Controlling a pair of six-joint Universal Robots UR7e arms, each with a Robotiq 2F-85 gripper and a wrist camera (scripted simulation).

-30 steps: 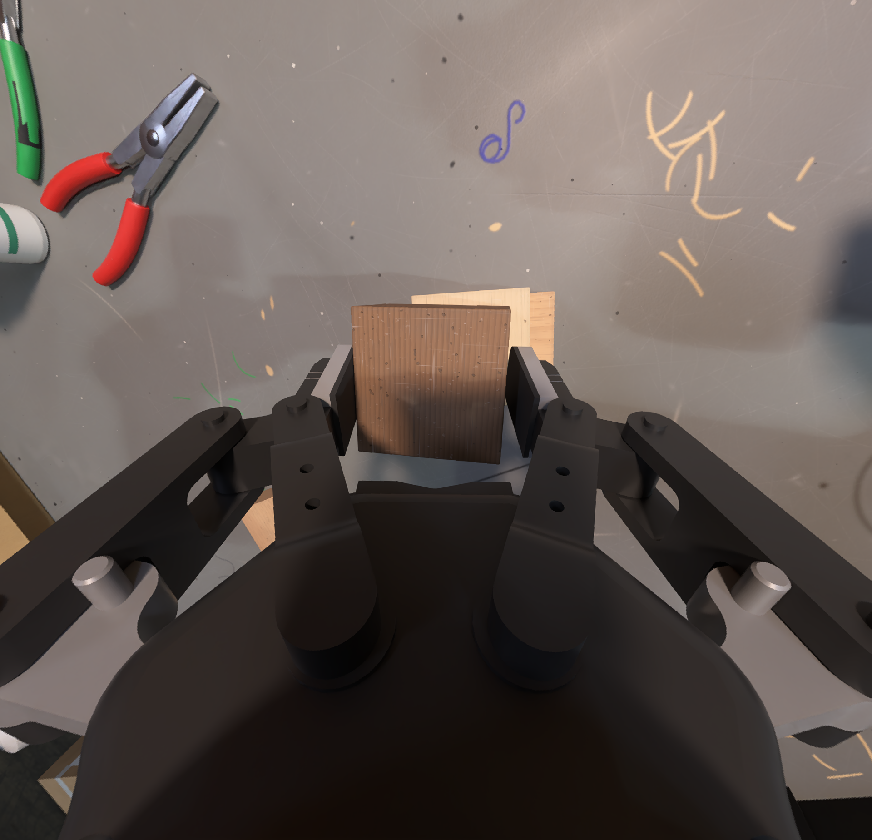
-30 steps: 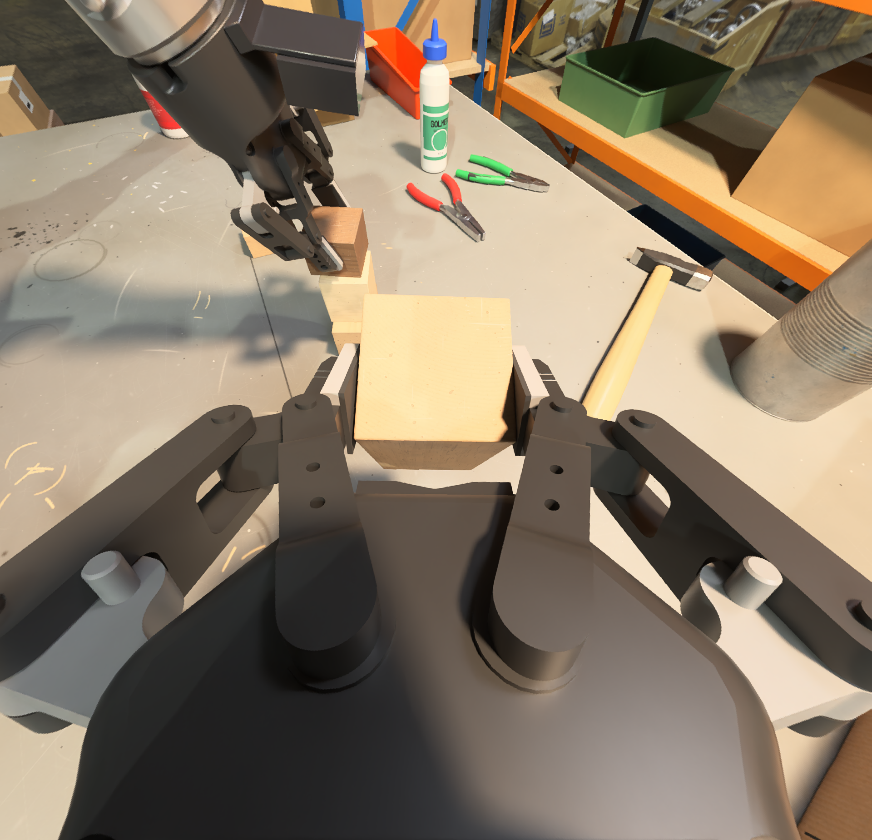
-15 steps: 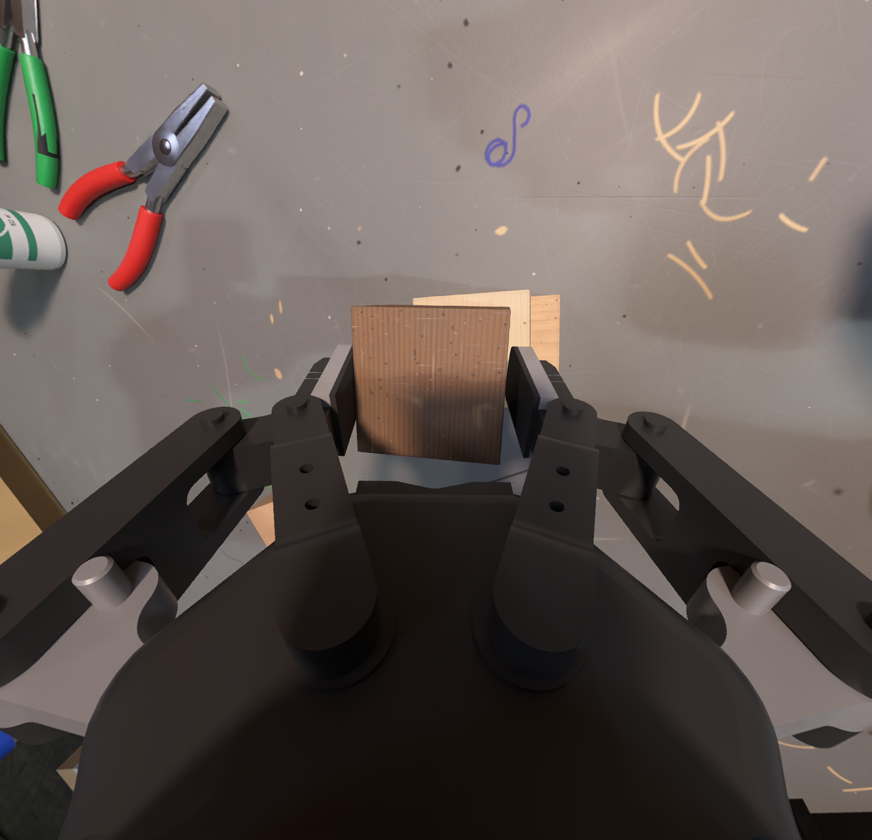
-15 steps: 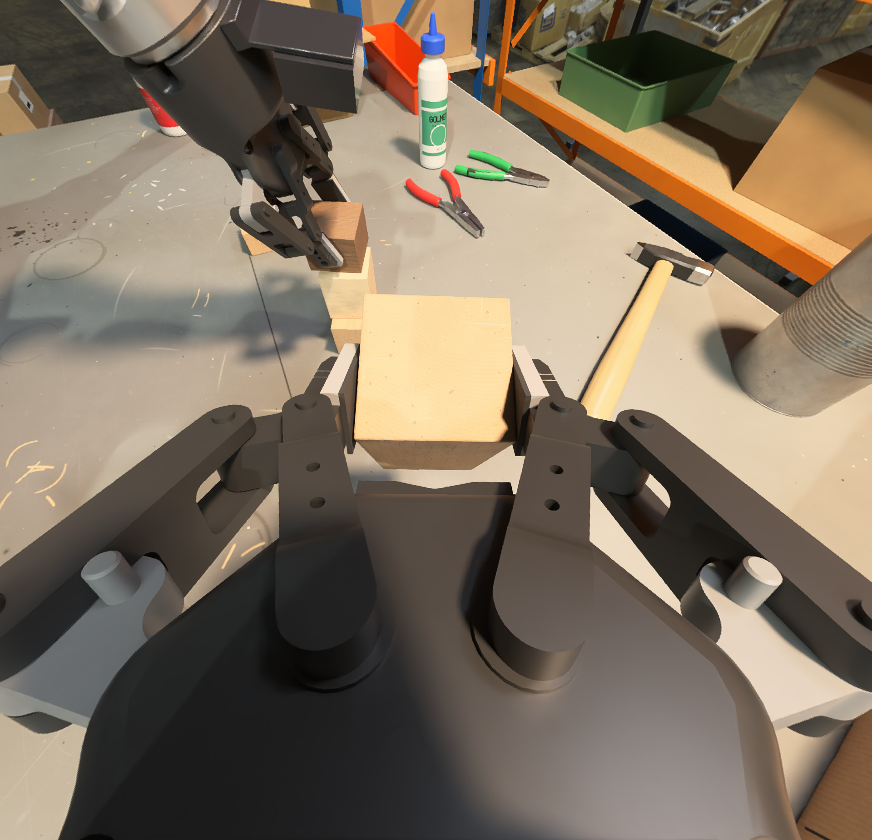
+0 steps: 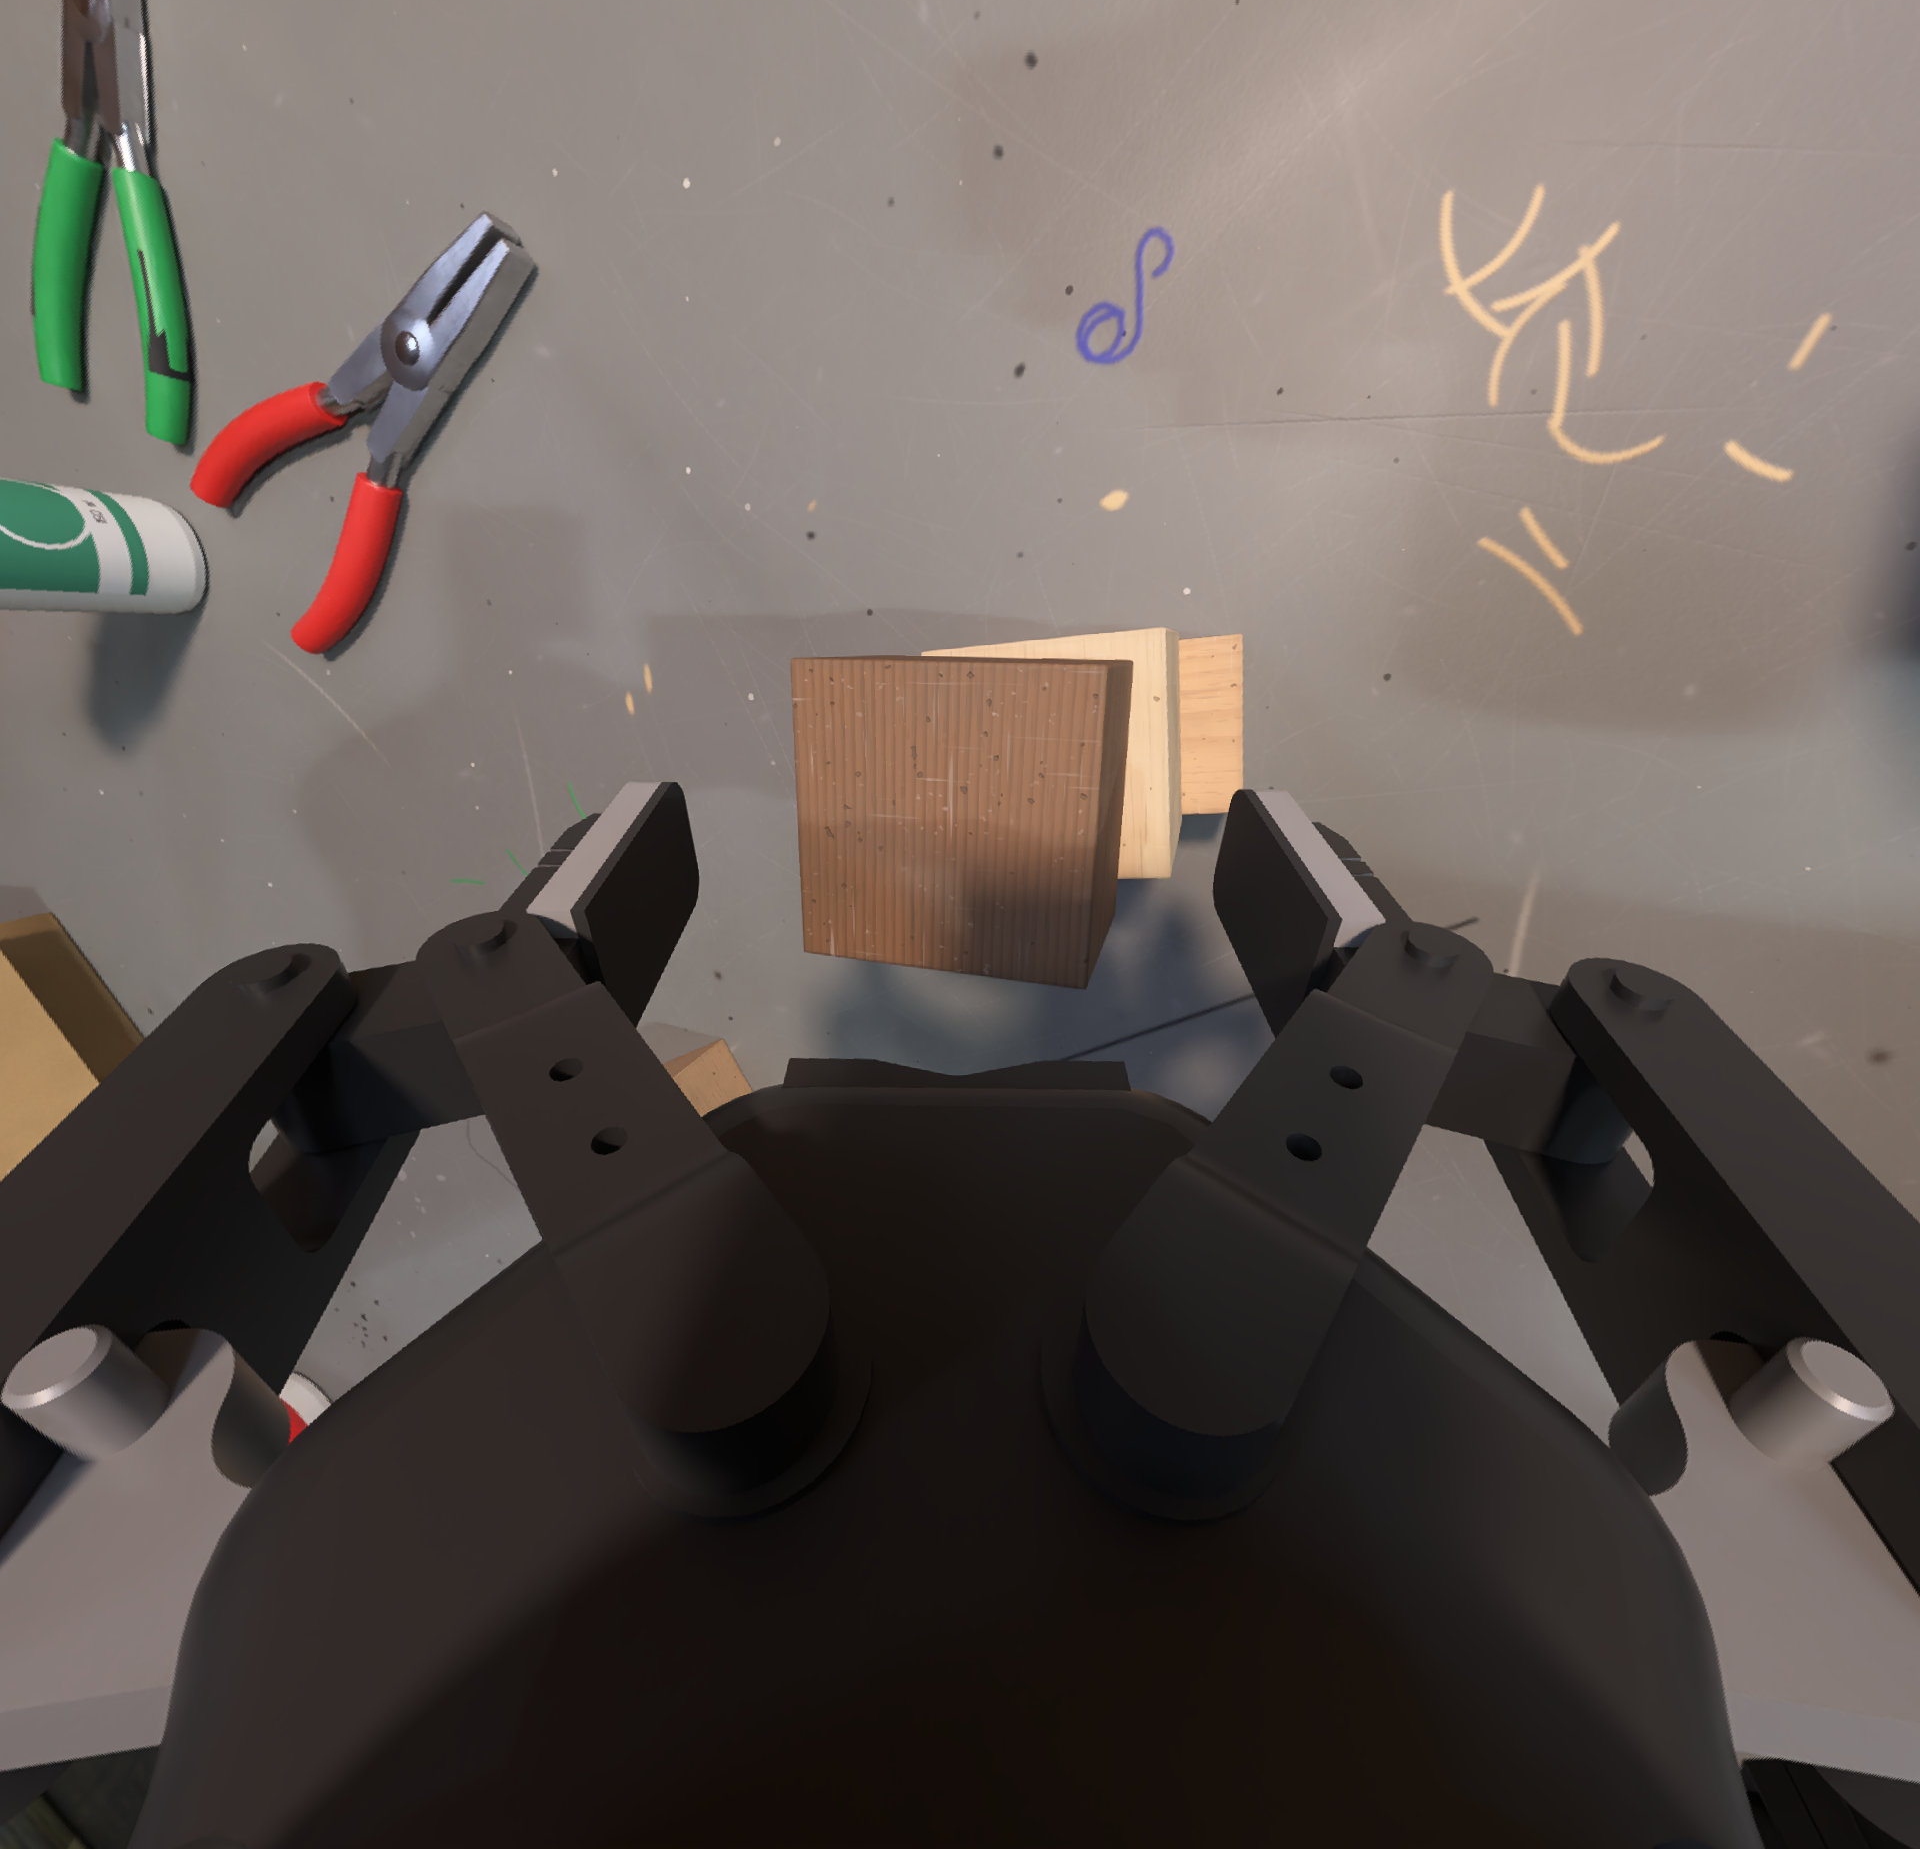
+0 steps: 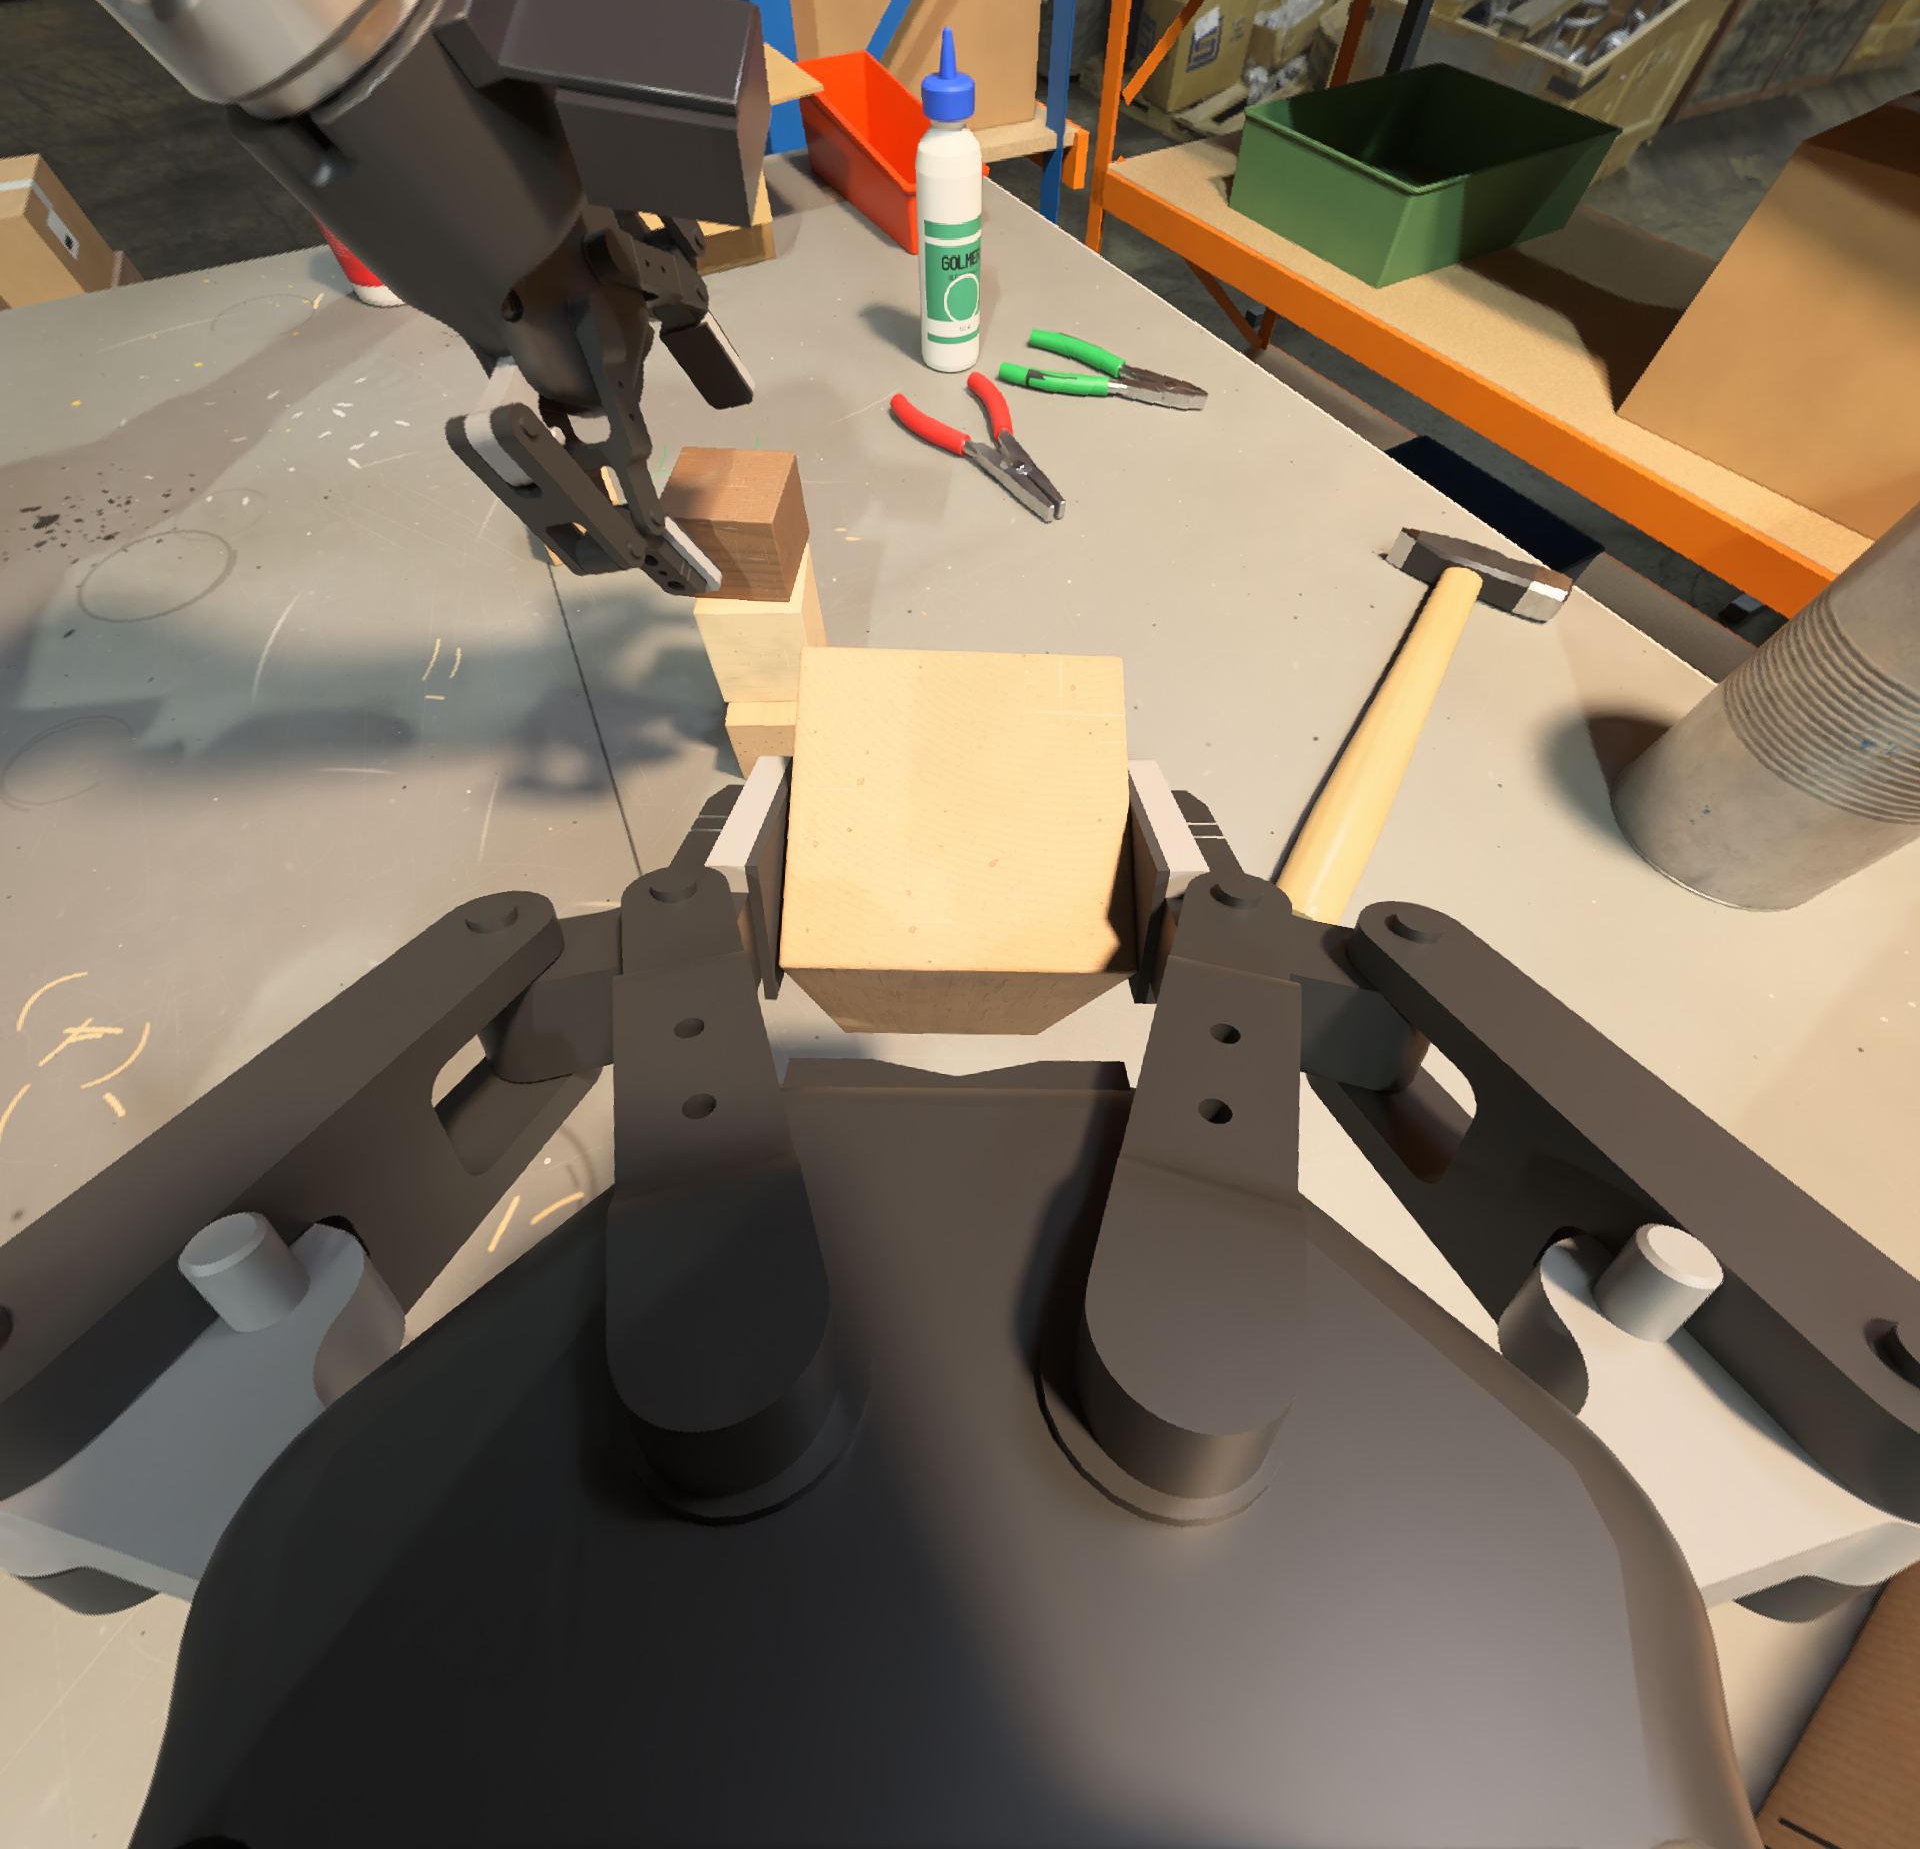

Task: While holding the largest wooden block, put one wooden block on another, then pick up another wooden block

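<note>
Both fingers of the left hand (image 5: 954, 864) are now spreading clear of the brown block (image 5: 951, 812), leaving it sitting on the pale block (image 6: 753, 641), so stacking looks done, while the right hand (image 6: 954, 843) is gripping the largest block (image 6: 951, 812).

Five wooden blocks: large pale block (image 6: 956, 812), dark brown block (image 6: 743, 516), light block (image 6: 753, 641) right under it, tan block (image 6: 758, 729) at stack bottom, plus corner of a fifth block (image 5: 712, 1072), mostly hidden. Two grippers: left gripper (image 5: 956, 864), right gripper (image 6: 956, 843). Two pliers: red-handled pliers (image 6: 987, 443), green-handled pliers (image 6: 1127, 378). One glue bottle (image 6: 951, 230). One hammer (image 6: 1382, 719). Two bins: green bin (image 6: 1423, 178), red bin (image 6: 873, 152). One grey cylinder (image 6: 1787, 739). One red-and-white cup (image 6: 358, 277), partly hidden. Cardboard boxes in background, too cluttered to count.
</note>
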